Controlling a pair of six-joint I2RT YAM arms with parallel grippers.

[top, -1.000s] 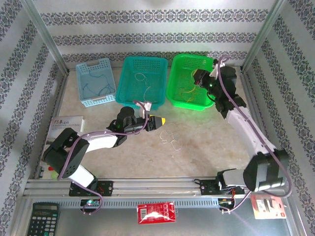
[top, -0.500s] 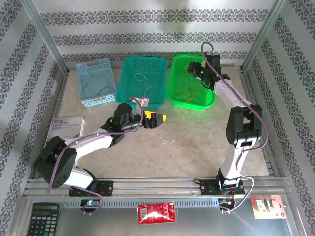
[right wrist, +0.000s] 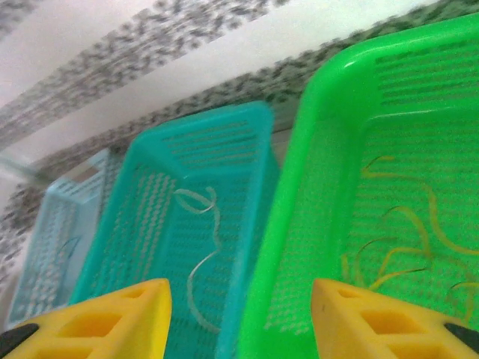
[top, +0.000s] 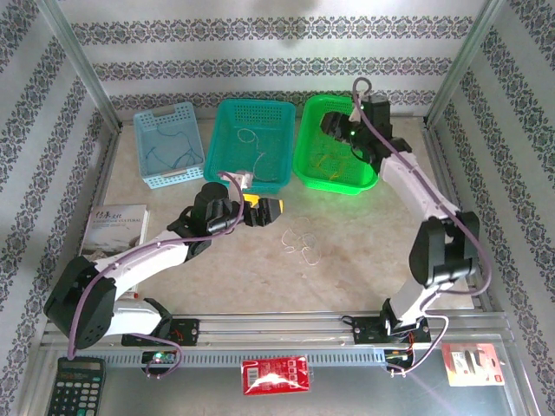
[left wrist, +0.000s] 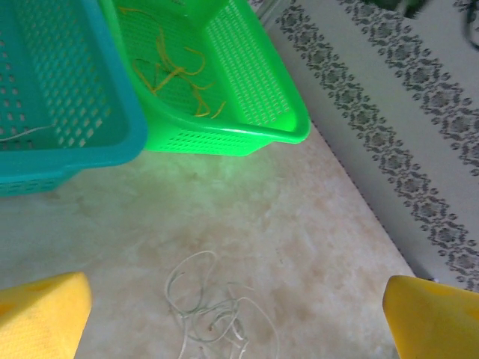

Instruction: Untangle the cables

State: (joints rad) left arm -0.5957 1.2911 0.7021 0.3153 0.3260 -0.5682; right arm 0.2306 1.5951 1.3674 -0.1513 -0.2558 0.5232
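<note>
Now left claw [top: 274, 209] gapes empty near cables [top: 301, 243]; right claw [top: 332, 126] parted, empty, over basket [top: 334, 185].

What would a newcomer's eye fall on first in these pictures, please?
Three bright baskets line the back of the table: a light-blue basket, a teal basket and a green basket holding yellow-orange strands. Mid-table lies a small tangle of white strands, with the left claw open near it. The right claw hangs open over the green basket.

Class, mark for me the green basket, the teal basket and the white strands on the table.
green basket [left wrist: 217, 140], left wrist view, near perforated wall.
teal basket [left wrist: 60, 168], left wrist view, near wall.
white strands [left wrist: 215, 320], left wrist view, middle of the tangle.
</note>
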